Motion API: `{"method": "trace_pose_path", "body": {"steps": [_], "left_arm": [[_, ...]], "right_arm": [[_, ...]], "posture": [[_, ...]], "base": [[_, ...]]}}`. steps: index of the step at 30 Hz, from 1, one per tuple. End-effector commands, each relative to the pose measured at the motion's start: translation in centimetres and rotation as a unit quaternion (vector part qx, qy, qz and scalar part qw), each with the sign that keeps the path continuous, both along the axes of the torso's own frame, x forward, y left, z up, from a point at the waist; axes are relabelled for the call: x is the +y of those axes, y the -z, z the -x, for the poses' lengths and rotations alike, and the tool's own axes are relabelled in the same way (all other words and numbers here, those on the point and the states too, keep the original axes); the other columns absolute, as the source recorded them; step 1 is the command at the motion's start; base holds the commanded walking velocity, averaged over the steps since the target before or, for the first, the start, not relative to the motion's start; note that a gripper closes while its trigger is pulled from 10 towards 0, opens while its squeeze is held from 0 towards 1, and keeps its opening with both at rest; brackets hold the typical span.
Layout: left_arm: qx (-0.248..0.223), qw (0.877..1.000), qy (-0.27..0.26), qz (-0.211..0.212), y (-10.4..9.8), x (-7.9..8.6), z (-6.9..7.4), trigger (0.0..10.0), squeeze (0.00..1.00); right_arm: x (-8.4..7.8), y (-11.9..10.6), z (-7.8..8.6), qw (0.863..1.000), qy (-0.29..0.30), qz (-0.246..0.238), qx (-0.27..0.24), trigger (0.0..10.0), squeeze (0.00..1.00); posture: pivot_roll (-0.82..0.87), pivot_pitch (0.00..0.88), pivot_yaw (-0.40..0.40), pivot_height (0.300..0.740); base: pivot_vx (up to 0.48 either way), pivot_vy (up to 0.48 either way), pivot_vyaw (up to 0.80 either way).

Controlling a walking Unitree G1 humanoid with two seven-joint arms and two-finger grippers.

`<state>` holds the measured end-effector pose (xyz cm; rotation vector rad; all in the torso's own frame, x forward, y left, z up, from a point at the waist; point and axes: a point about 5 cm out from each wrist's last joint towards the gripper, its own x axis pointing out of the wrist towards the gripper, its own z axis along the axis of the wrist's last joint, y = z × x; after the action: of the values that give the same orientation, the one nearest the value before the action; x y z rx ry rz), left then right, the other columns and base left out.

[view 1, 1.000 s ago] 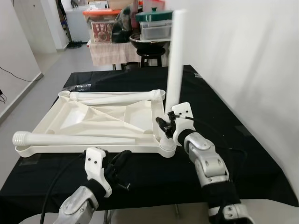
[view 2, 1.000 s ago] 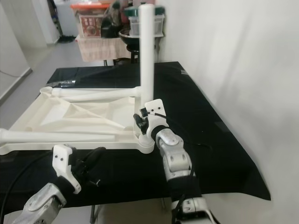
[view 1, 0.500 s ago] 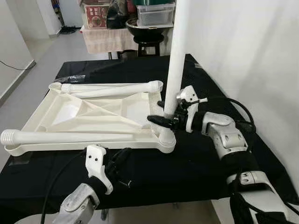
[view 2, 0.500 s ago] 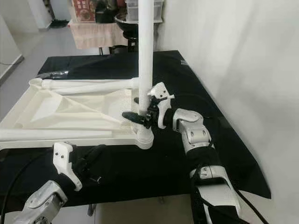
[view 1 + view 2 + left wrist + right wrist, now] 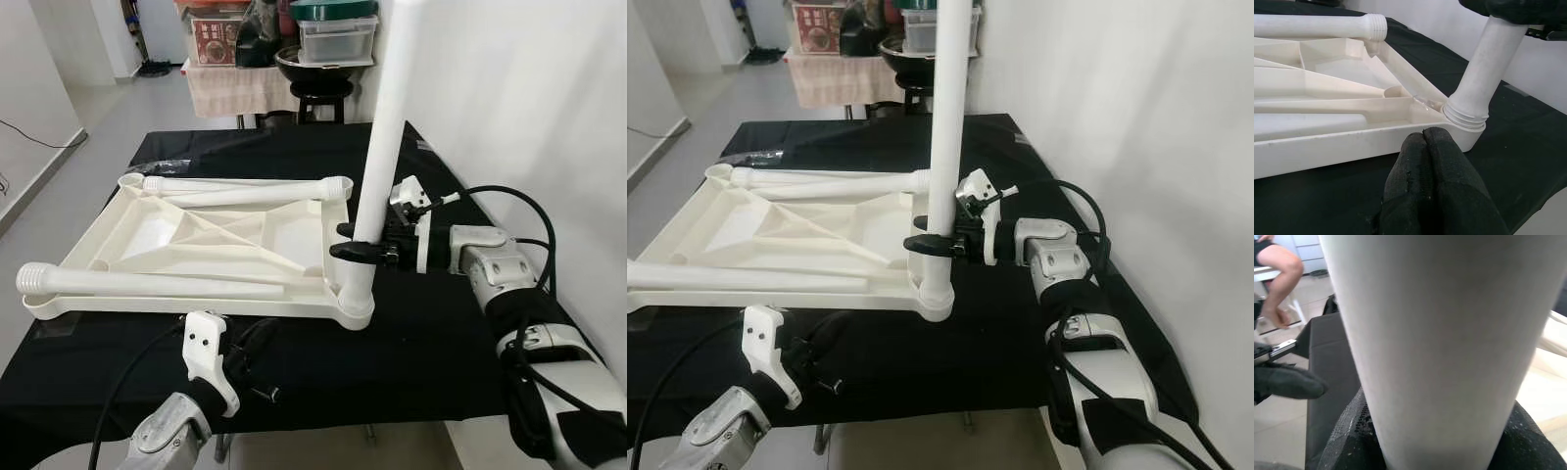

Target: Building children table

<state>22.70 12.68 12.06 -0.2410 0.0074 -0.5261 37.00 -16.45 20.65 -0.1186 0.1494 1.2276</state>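
On the black-draped table (image 5: 294, 362), a white plastic child's tabletop (image 5: 147, 245) is lying upside down, ribbed underside showing. At its near right corner, a white cylindrical plastic table leg (image 5: 384, 157) is standing nearly upright in the round corner socket (image 5: 353, 305), leaning slightly to the right. The right gripper (image 5: 364, 251) is reaching in from the right, its black fingers clamping around the leg low on its shaft, just above the socket. Three more white legs are lying flat on the tabletop: two (image 5: 245, 187) along the far edge, another (image 5: 147, 284) along the near edge. The left gripper (image 5: 1425, 147) is hovering just off the near edge, fingers pressed together and holding nothing. Beyond the table's far end, stacked storage boxes (image 5: 333, 34) are sitting.
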Motion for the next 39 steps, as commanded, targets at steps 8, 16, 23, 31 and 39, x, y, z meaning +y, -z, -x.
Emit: {"method": "trace_pose_path", "body": {"steps": [8,16,23,31,39], "left_arm": [[0.004,1.000,0.002,0.002,-0.1,-0.1,0.2,10.0,0.00],[0.003,1.000,0.000,0.000,-0.2,0.4,0.3,10.0,0.00],[0.003,1.000,-0.006,-0.002,-0.1,0.5,0.0,10.0,0.00],[0.003,1.000,-0.009,-0.001,-0.2,0.5,-0.2,10.0,0.00],[0.003,1.000,-0.008,-0.001,-0.1,0.4,-0.4,10.0,0.00]], "right_arm": [[-0.2,2.9,1.0,0.999,0.044,-0.007,0.028,0.0,0.00],[7.2,8.8,5.5,0.945,0.320,0.036,0.054,0.0,0.00],[8.7,7.7,3.4,0.939,0.342,0.019,0.029,2.0,0.00],[8.5,3.5,2.6,0.968,0.246,-0.044,-0.020,10.0,1.00],[4.5,0.8,1.2,0.997,0.036,0.013,-0.068,10.0,0.00]], "posture": [[0.00,0.000,-0.024,0.740],[-0.01,0.000,0.000,0.740],[0.01,0.000,-0.015,0.740],[0.02,0.000,-0.014,0.740],[0.03,0.000,-0.026,0.740]], "base": [[0.000,0.000,0.00],[0.000,0.000,0.00],[0.000,0.000,0.00],[0.000,0.000,0.00],[0.000,0.000,0.00]]}}
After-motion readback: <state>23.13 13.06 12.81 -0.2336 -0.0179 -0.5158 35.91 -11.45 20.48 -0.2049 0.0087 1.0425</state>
